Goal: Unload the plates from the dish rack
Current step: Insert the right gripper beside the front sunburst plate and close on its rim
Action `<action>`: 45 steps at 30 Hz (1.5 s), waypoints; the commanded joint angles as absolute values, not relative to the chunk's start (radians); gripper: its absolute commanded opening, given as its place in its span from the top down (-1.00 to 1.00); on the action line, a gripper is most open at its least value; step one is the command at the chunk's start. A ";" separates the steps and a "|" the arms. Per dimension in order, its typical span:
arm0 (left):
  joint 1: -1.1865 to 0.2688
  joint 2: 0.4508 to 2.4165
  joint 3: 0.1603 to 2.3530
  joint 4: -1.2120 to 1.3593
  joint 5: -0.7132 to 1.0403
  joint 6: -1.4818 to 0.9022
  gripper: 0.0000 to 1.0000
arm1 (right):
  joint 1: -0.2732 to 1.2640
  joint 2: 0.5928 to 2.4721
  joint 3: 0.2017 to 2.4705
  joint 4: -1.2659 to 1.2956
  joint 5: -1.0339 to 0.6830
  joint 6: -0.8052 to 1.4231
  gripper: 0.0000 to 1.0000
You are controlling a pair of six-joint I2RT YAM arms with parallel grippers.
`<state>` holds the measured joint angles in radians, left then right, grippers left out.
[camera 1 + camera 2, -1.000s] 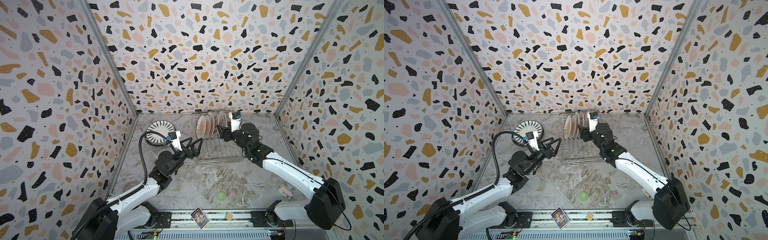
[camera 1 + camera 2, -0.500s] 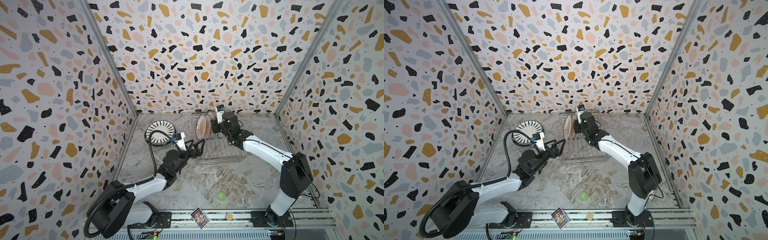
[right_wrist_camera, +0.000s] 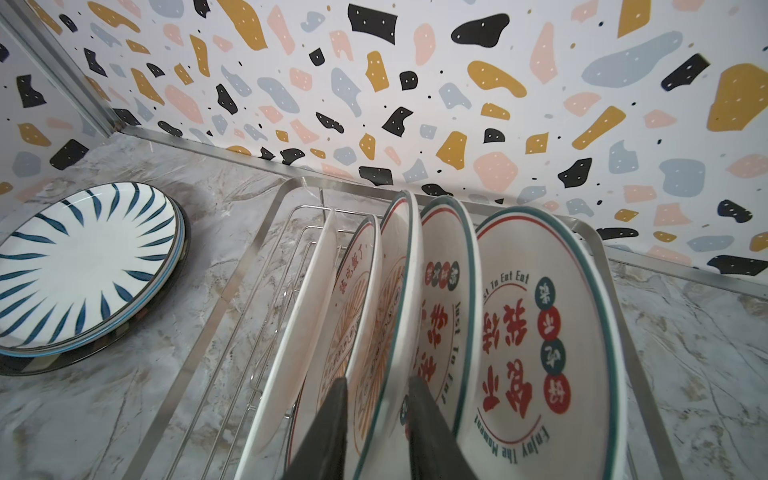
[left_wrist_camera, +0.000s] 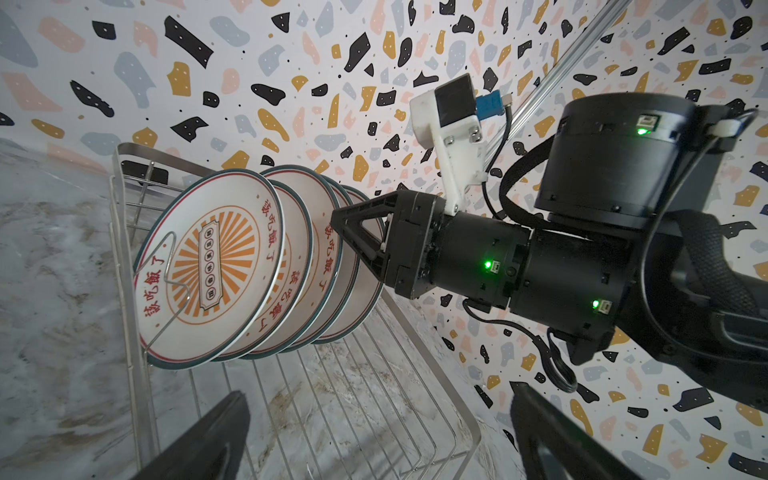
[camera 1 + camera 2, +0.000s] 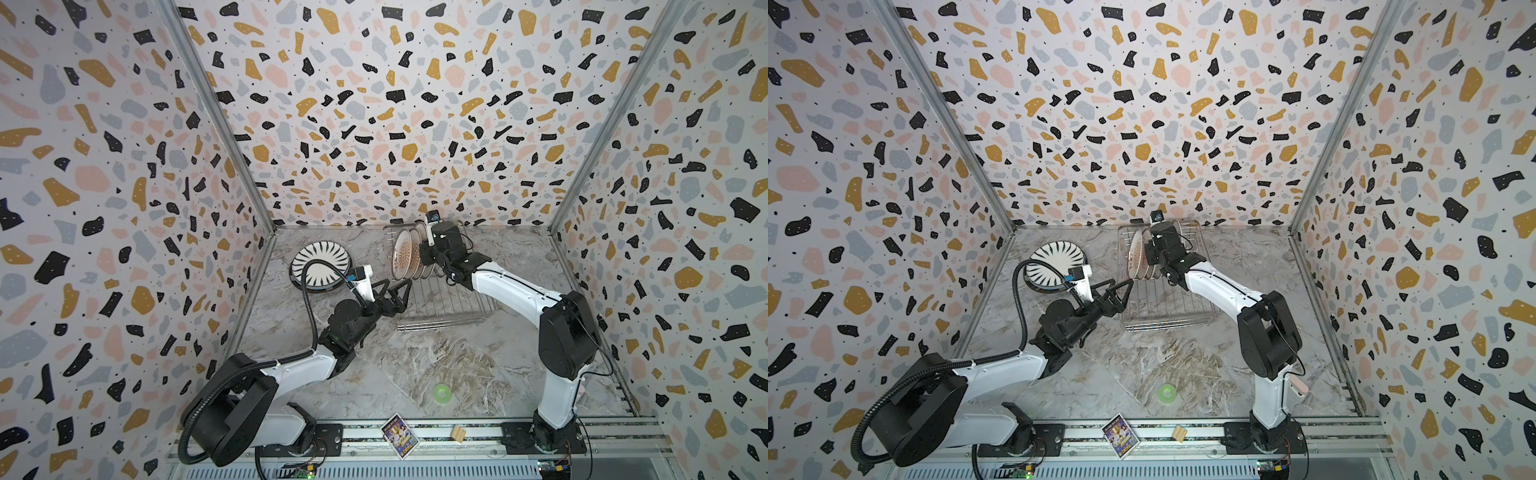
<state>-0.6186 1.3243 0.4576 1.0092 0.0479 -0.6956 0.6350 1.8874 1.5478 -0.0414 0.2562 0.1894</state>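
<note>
Several plates (image 5: 409, 253) (image 5: 1138, 257) (image 4: 208, 266) with orange sunbursts and red lettering stand on edge at the far end of the silver wire dish rack (image 5: 449, 316) (image 5: 1167, 320) (image 4: 457, 415) (image 3: 232, 291). My right gripper (image 5: 424, 257) (image 5: 1150, 253) (image 3: 376, 386) reaches down into the row, its fingers on either side of one sunburst plate's green rim, not yet shut on it. My left gripper (image 5: 399, 295) (image 5: 1121, 293) (image 4: 374, 449) hangs open and empty by the rack's left side. A stack of striped plates (image 5: 320, 262) (image 5: 1054, 264) (image 3: 83, 266) lies flat on the table, left of the rack.
A small green ring (image 5: 442, 392) (image 5: 1168, 392) lies on the marble table near the front. A picture card (image 5: 400, 435) and a wooden block (image 5: 458, 433) sit on the front rail. Patterned walls close in the back and both sides.
My right gripper has swung left along the rack onto the row of plates, and its jaws have narrowed round one rim. The left gripper has crept a little closer to the rack, still open.
</note>
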 commanded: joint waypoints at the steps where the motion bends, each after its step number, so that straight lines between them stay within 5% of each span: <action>1: -0.623 1.300 0.452 1.075 0.064 -0.673 -0.99 | 0.635 1.914 1.635 -0.092 0.273 0.190 0.45; 27: -0.623 1.076 0.332 0.935 -0.123 -0.616 -1.00 | 0.677 2.194 1.984 -0.360 0.565 0.214 0.50; 45: -0.623 1.043 0.287 0.946 -0.150 -0.619 -1.00 | 0.711 2.137 1.987 -0.271 0.674 0.188 0.73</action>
